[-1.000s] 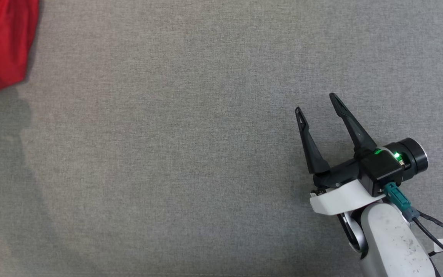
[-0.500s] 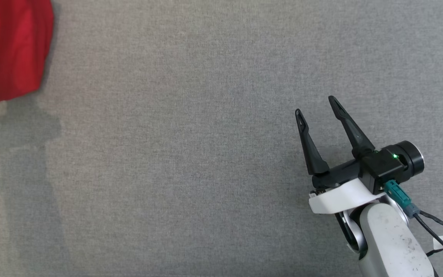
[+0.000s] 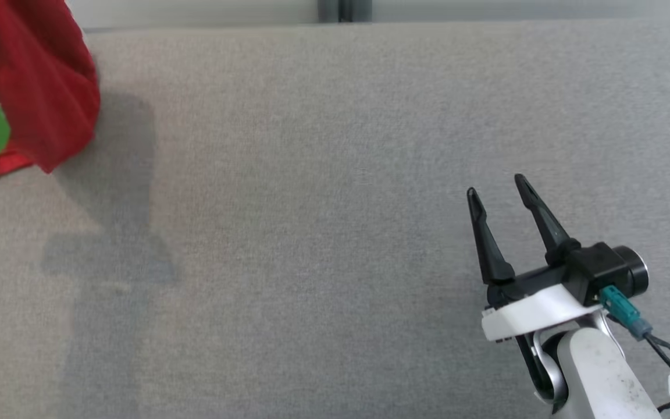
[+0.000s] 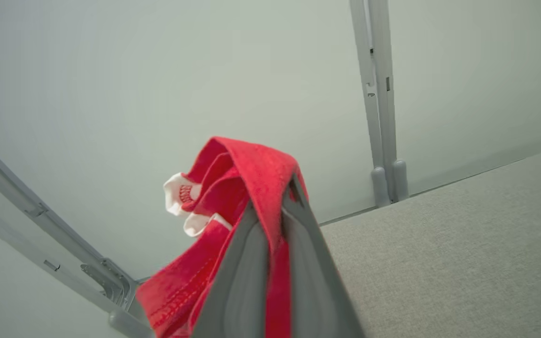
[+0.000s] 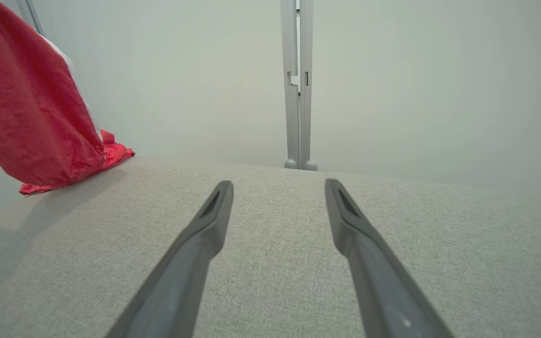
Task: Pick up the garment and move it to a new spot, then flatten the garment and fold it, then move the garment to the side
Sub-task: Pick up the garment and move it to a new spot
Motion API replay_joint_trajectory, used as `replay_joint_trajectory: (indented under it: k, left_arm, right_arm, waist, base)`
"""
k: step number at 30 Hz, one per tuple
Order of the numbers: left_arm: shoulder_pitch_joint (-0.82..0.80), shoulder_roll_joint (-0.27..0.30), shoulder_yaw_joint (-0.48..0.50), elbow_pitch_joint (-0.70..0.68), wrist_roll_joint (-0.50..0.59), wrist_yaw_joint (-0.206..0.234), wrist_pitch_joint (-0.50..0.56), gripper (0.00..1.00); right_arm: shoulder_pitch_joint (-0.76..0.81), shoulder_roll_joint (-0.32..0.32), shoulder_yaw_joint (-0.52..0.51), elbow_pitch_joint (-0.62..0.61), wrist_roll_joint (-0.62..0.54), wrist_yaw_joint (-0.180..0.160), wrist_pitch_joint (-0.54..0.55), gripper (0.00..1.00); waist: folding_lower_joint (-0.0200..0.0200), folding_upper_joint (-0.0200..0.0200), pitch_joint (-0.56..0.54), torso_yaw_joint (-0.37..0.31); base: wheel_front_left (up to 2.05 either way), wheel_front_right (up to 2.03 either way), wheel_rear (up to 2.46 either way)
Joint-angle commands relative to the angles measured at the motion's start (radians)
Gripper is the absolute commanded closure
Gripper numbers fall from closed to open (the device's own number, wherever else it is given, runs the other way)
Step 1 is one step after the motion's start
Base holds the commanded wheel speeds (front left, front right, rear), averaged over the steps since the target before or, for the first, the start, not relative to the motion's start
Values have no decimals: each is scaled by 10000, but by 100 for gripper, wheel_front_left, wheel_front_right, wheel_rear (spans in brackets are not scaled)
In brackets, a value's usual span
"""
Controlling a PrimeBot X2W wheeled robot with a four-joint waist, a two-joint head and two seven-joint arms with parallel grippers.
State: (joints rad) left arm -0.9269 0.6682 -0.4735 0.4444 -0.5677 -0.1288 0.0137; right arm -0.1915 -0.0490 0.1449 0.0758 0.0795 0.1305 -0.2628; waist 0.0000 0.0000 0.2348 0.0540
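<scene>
Garment [image 3: 38, 87]: red cloth at the far left corner of the tabletop [image 3: 312, 233]. It hangs bunched from the left hand [image 4: 274, 202], whose fingers are pressed together on a fold of its stitched edge. Most of the cloth is raised. In the right wrist view its lowest part appears to touch the tabletop.

Right hand [image 3: 496, 185]: fingers spread and holding nothing, over the near right of the tabletop, well apart from the garment.

Progress, as judged: the pick-up is achieved. The garment is not yet set down at a new spot. Flattening, folding and moving aside are all outstanding, so the task is at an early stage.

Condition: thin, creased fabric with a sewn hem. Small white pieces [image 4: 179, 197] sit near the gripped edge. Whether they are label or trim cannot be told. The type of garment cannot be determined while it is bunched.
</scene>
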Motion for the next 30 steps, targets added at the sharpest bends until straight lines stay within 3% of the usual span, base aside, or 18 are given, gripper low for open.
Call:
replay_joint_trajectory:
  k: [1,11,16,22,30]
  left_arm:
    - [-192,-51,-170,-318,93,-17,84,100]
    - [-583,-1333,-1309,-2824,385,40,383,100]
    - [116,-2310,-1499,-3382,111,488,-211,100]
    - [2008,-3364,-1472,-1973,-862,989,-1249,100]
    - [3790,-3928,-1395,1300,-1358,831,-2522,100]
  right_arm:
    - [218,-25,-86,55,110,4,-31,0]
    - [773,-23,-908,46,344,4,-31,0]
    - [845,-22,-1359,1,523,4,-31,0]
    - [692,-17,-1725,44,635,4,-31,0]
    - [530,-22,-1839,93,678,4,-31,0]
  waist:
    - [0,0,-873,-654]
    - [0,0,-1328,-1716]
    - [0,0,-990,-2014]
    - [0,0,-586,-2142]
    - [0,0,-362,-2121]
  base:
    - [0,0,0]
    - [0,0,0]
    - [0,0,0]
    - [0,0,0]
    - [0,0,0]
